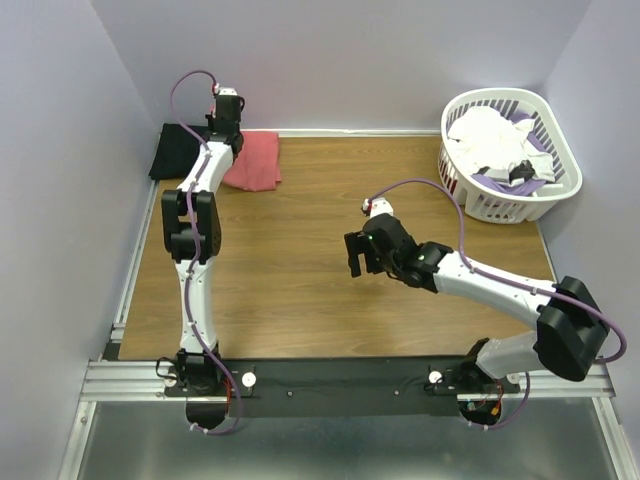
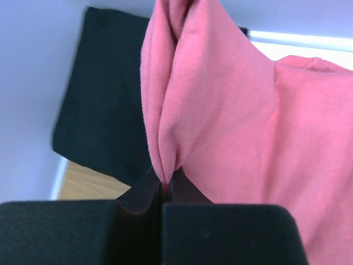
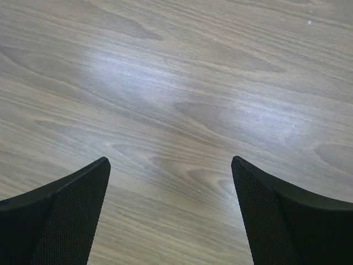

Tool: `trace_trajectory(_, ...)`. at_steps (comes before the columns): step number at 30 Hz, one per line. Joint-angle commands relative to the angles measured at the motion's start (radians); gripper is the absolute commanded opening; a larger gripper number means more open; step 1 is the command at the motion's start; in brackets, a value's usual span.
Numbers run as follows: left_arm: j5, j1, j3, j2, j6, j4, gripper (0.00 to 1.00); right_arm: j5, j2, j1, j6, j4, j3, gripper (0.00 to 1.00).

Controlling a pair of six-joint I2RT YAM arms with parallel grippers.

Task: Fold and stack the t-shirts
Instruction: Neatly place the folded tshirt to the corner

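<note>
The coral-red t-shirt point(image 1: 255, 162) lies folded at the far left of the wooden table point(image 1: 320, 290). Its left part lies over the black t-shirt point(image 1: 172, 152), which is folded flat in the far-left corner. My left gripper point(image 2: 164, 185) is shut on a pinched fold of the coral-red t-shirt point(image 2: 231, 110), and the cloth rises from the jaws. The black t-shirt point(image 2: 105, 110) shows behind it in the left wrist view. My right gripper point(image 1: 358, 258) hovers over the middle of the table. In the right wrist view it point(image 3: 171, 165) stands wide open above bare wood, holding nothing.
A white slatted basket point(image 1: 560, 190) stands at the far right corner with white and lilac cloth inside. Lilac walls close off the left, back and right sides. The metal rail point(image 1: 130, 375) with both arm bases runs along the near edge.
</note>
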Motion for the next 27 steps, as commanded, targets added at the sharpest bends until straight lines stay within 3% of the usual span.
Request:
trace_trajectory(1, -0.133, 0.016, 0.099, 0.052, 0.153, 0.057, 0.0, 0.044, 0.002, -0.002, 0.014, -0.065, 0.05, 0.96)
trace_trajectory(5, -0.165, 0.019, 0.11, 0.052, 0.278, 0.182, 0.0, 0.066, 0.042, -0.002, 0.011, -0.113, 0.11, 0.96)
trace_trajectory(10, -0.145, 0.035, 0.207, 0.067, 0.348, 0.193, 0.0, 0.098, 0.079, -0.002, -0.003, -0.185, 0.179, 0.95)
trace_trajectory(16, -0.13, 0.094, 0.279, 0.074, 0.353, 0.166, 0.0, 0.119, 0.108, -0.002, -0.031, -0.214, 0.224, 0.95)
trace_trajectory(27, -0.148, 0.14, 0.257, 0.112, 0.408, 0.245, 0.0, 0.124, 0.136, -0.002, -0.041, -0.233, 0.233, 0.95)
